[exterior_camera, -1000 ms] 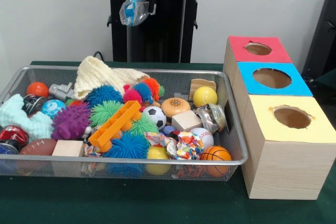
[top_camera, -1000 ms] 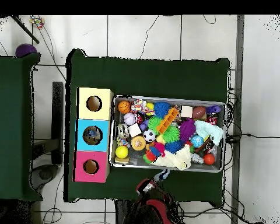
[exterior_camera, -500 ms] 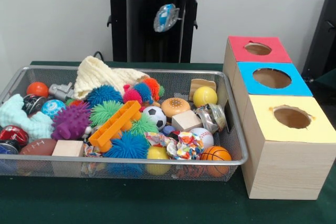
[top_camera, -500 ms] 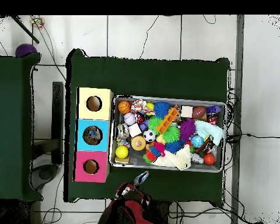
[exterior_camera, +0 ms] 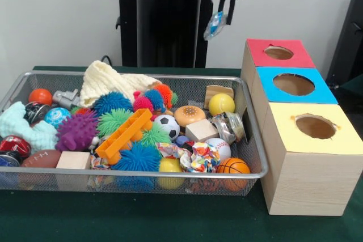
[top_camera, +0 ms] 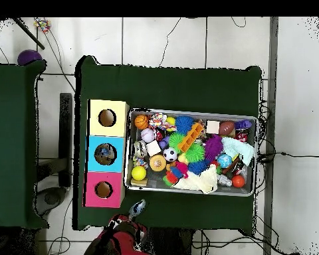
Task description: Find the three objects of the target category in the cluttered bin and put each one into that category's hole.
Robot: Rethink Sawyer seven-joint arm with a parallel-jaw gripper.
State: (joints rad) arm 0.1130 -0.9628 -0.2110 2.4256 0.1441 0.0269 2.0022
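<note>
My gripper hangs high behind the bin's far right corner, left of the red-topped box. It is shut on a small clear bluish object that dangles between the black fingers. From above, that object shows just inside the table's edge, beside the pink box. The wire bin holds a crowded heap: spiky balls, a soccer ball, a basketball, a yellow ball, wooden blocks and a cream knit cloth. Blue-topped and yellow-topped boxes with round holes stand in line with the red one.
The three boxes stand tight against the bin's right side in the front view. A dark shape rises at the right edge. From above, a second green table lies to the left and cables run over the floor tiles.
The gripper has swung rightwards in the front view, carrying the clear bluish object from above the bin's middle towards the red-topped box.
</note>
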